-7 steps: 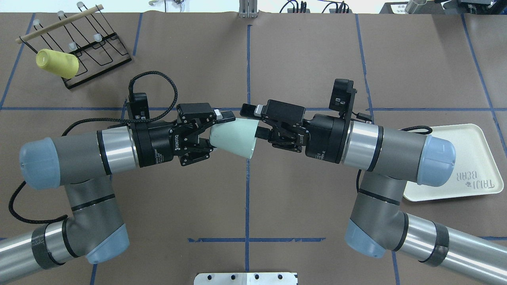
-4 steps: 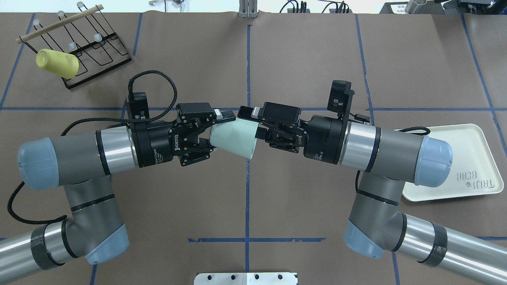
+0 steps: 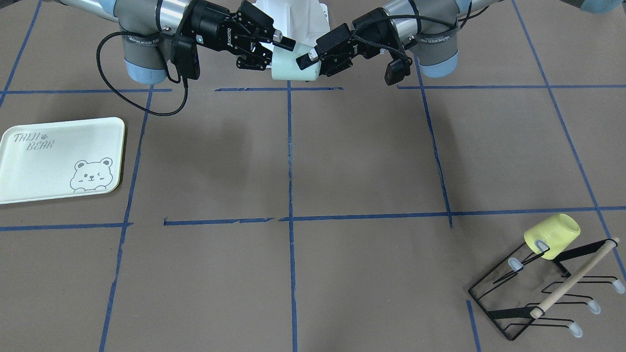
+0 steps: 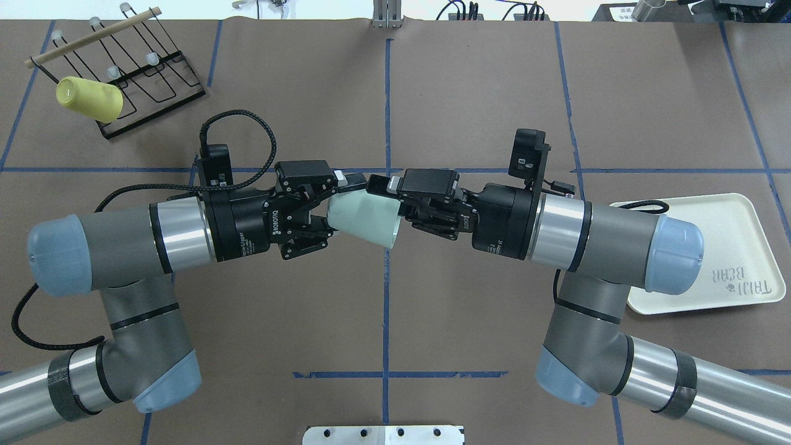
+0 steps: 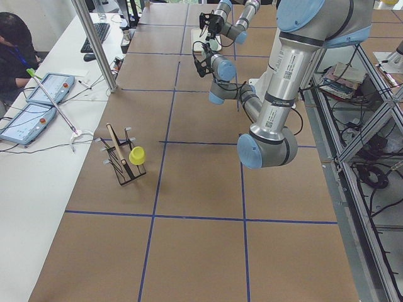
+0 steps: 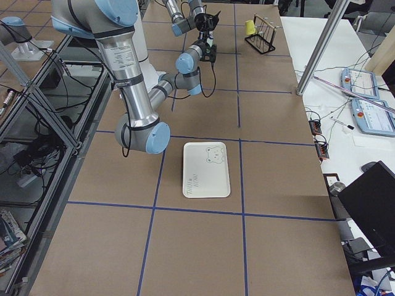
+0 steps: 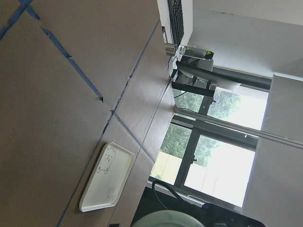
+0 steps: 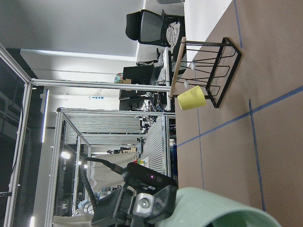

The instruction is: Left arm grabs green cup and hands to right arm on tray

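The green cup [image 4: 364, 215] lies on its side in the air over the table's middle, mouth toward the right arm. It also shows in the front view [image 3: 293, 68]. My left gripper [image 4: 337, 207] is shut on the cup's base end. My right gripper [image 4: 388, 201] is open, its upper finger [image 4: 375, 183] lying over the cup's wall at the rim; its lower finger is hidden behind the cup. The right wrist view shows the cup's wall [image 8: 213, 208] close up. The tray [image 4: 729, 235] lies flat at the right, partly under the right arm.
A black wire rack [image 4: 145, 80] stands at the far left with a yellow cup [image 4: 89, 99] hung on it. Blue tape lines cross the brown table. A metal plate [image 4: 383, 434] sits at the near edge.
My right gripper has moved left toward the cup, and its upper finger now overlaps the cup's rim. The left arm and the cup have stayed put.
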